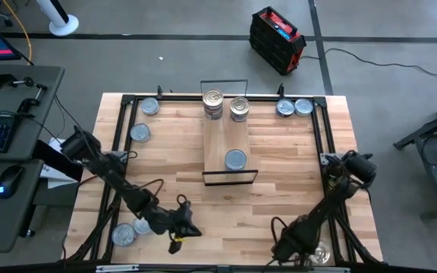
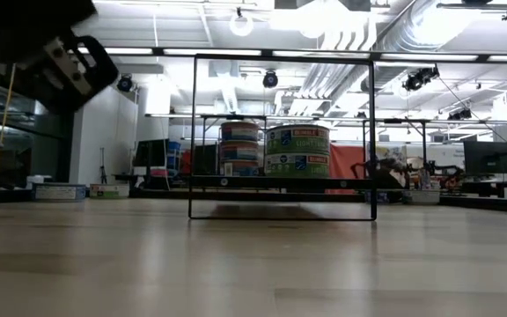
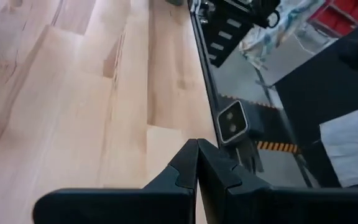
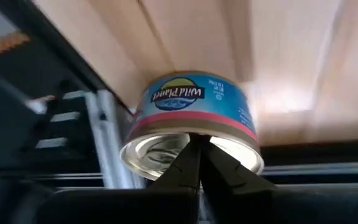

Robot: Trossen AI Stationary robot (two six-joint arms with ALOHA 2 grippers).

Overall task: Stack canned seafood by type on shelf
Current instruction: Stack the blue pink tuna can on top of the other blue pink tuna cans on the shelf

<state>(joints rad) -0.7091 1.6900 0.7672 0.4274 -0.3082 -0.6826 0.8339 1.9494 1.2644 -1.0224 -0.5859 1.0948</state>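
Tins of seafood lie scattered about the tabletop, with only part of the stock on the shelf at table centre. On the shelf's far end: a stack of tins and, just beside it, a second stack; nearer the front wire frame sits a single pale-topped tin. Loose tins: two at the far right corner, two along the far left edge, two at the near left corner, and one at the near right corner.

Left gripper: near left of the table, fingers pressed together, holding nothing; bare wood under it in the left wrist view. Right gripper: near right corner, fingers likewise pressed together and empty, tips just in front of the "Wild Planet" tin, which seems to be the near right corner one.

Handling judgement: tins are rigid metal, filled, so moderately heavy for their size and not fragile. Side walls carry a glossy paper label (likely slippery under hard fingers). Low, wide shape leaves little wall height, so the hold should go across the diameter, fingers low on the side wall, jaws spread wide first. Ring-pull lid is best avoided. Flat tops and bottoms should stack well if set down level and centred. Low view shows the two shelf stacks with differing labels.
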